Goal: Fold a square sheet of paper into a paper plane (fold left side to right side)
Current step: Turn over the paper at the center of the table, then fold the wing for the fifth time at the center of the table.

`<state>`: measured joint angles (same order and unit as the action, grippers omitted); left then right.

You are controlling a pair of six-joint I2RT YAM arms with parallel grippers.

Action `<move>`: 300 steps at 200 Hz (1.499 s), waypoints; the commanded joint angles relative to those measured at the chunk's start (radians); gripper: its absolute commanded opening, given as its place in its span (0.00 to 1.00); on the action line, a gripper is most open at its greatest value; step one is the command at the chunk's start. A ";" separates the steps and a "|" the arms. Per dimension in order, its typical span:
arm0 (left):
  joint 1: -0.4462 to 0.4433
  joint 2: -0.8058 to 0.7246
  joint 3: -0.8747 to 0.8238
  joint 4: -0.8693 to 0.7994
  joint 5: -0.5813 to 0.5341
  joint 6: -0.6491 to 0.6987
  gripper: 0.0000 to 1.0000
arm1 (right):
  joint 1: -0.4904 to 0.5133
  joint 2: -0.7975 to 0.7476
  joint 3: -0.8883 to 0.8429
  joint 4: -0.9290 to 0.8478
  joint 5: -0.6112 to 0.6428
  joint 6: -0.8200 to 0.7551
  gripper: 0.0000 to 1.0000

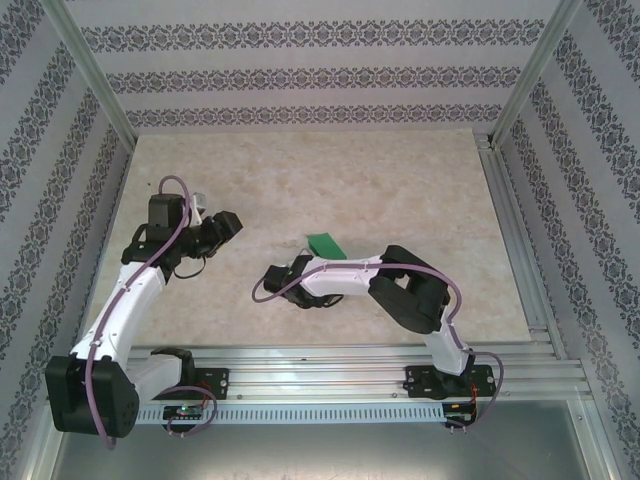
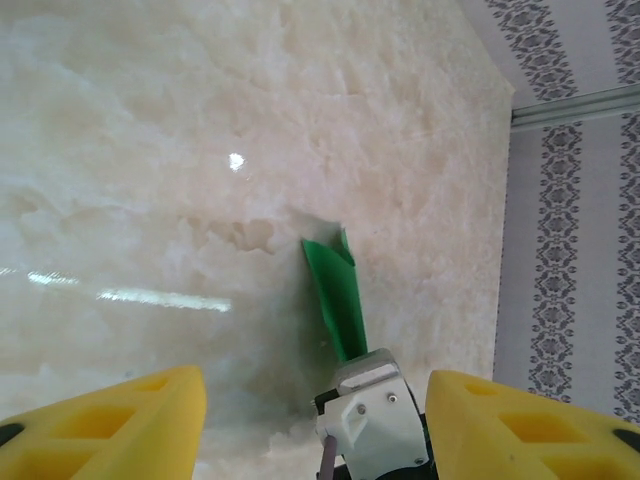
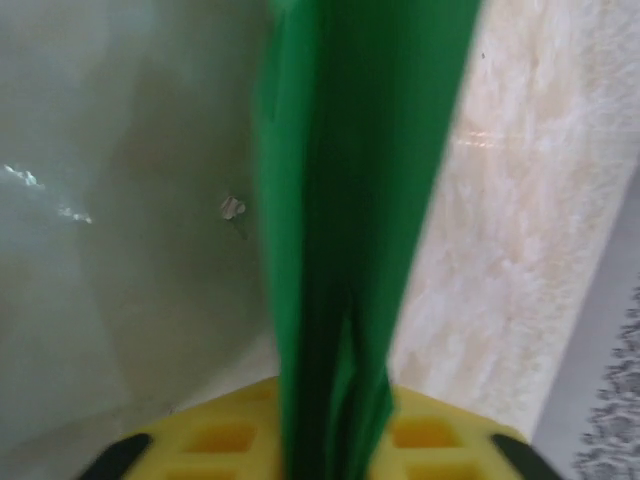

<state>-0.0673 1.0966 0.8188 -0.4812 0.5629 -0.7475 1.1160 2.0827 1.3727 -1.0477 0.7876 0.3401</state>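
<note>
The right gripper [image 3: 330, 445] pinched the slim, folded paper plane [image 3: 350, 200]. The left gripper [image 1: 224, 226] hung spread, well left of it. Folding appeared nearly complete; the next move probably called for setting the plane down flat and releasing it.

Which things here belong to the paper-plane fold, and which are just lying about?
Job in hand: green paper, folded narrow, clamped in the right gripper; left gripper, open, off to the side.
Lying about: a small pale speck on the table.
</note>
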 commanded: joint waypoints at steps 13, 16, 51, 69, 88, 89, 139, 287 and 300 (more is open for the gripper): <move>0.015 0.007 -0.030 -0.031 -0.021 0.054 0.61 | 0.081 0.002 0.045 -0.043 0.044 -0.047 0.49; 0.015 0.007 -0.030 -0.032 -0.023 0.056 0.61 | 0.087 -0.005 0.044 -0.038 0.024 -0.053 0.52; 0.015 0.014 -0.053 -0.032 -0.001 0.086 0.61 | 0.118 -0.217 -0.043 0.092 -0.262 -0.093 0.72; 0.014 0.014 -0.075 -0.017 0.030 0.093 0.58 | 0.101 -0.372 -0.101 0.164 -0.410 -0.096 0.78; -0.010 0.014 -0.110 0.035 0.067 0.065 0.53 | 0.021 -0.517 -0.187 0.248 -0.572 -0.066 0.78; -0.012 0.015 -0.112 0.037 0.068 0.064 0.52 | 0.015 -0.523 -0.189 0.254 -0.583 -0.063 0.78; -0.307 0.110 -0.096 0.240 0.030 -0.085 0.42 | -0.408 -0.767 -0.512 0.617 -1.002 0.106 0.69; -0.737 0.721 0.291 0.277 -0.126 -0.117 0.32 | -0.808 -0.878 -0.858 0.875 -1.210 0.268 0.64; -0.731 0.717 0.269 0.269 -0.138 -0.112 0.31 | -0.806 -0.872 -0.857 0.877 -1.225 0.263 0.62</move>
<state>-0.8005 1.8259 1.1156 -0.1947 0.4686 -0.8730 0.3180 1.2144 0.5274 -0.2253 -0.3779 0.5922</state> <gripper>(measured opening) 0.322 0.636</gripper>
